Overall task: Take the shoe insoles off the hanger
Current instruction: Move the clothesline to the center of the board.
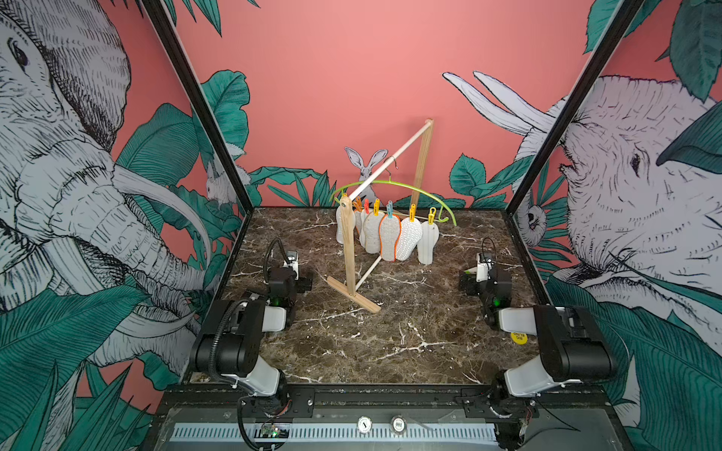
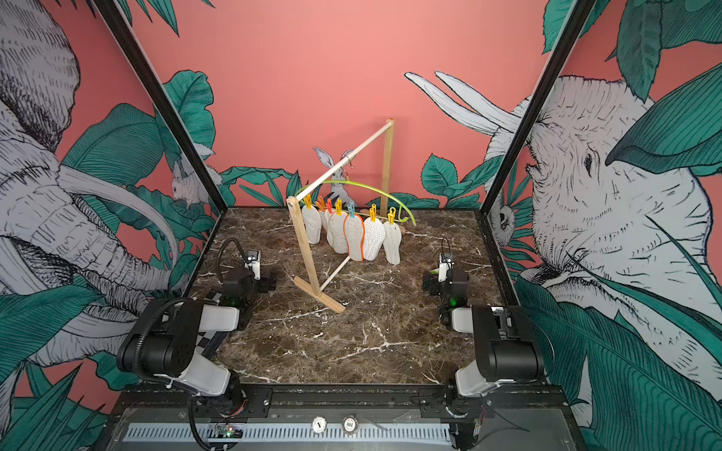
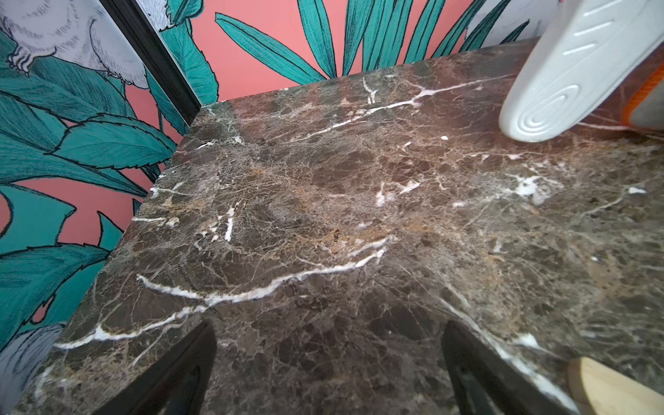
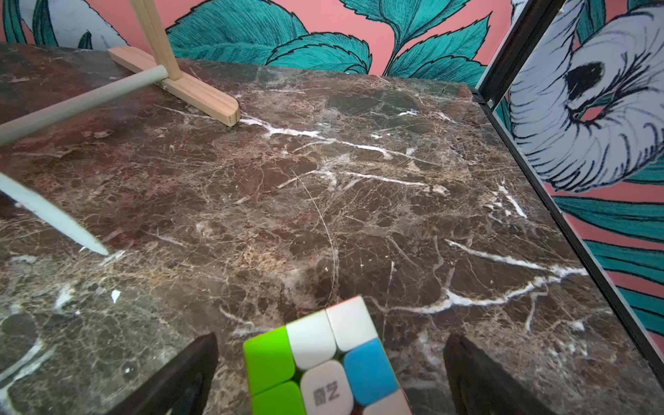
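Both top views: the hanger [image 1: 408, 186] is hooked over the white bar [image 1: 406, 144] of the wooden rack [image 1: 349, 254]. It is a lime-green arc, and the shoe insoles [image 1: 390, 238] hang under it from coloured pegs [image 1: 376, 207], lengthwise and overlapping, inside the rack. Their lowest tips are at or just above the marble table [image 1: 390, 343]; contact unreadable. Risks, as I judge them: tugging an insole without freeing its peg could drag the hanger along or off the bar, or tip the light rack. With the overlap, wide jaws could catch two at once. Either side of the rack's near foot, the left gripper [image 1: 304, 280] and right gripper [image 1: 467, 283] sit low, well clear of it. Left wrist: jaws spread wide, nothing between them. Ahead hangs a white ribbed insole [image 3: 575, 72], with an orange-rimmed insole [image 3: 646, 98] behind it. Right wrist: jaws equally wide, with a puzzle cube [image 4: 323, 366] between them touching neither finger. Closing here would grab the cube instead. The insoles look thin, pale and bendable; some are ribbed, some dimpled.
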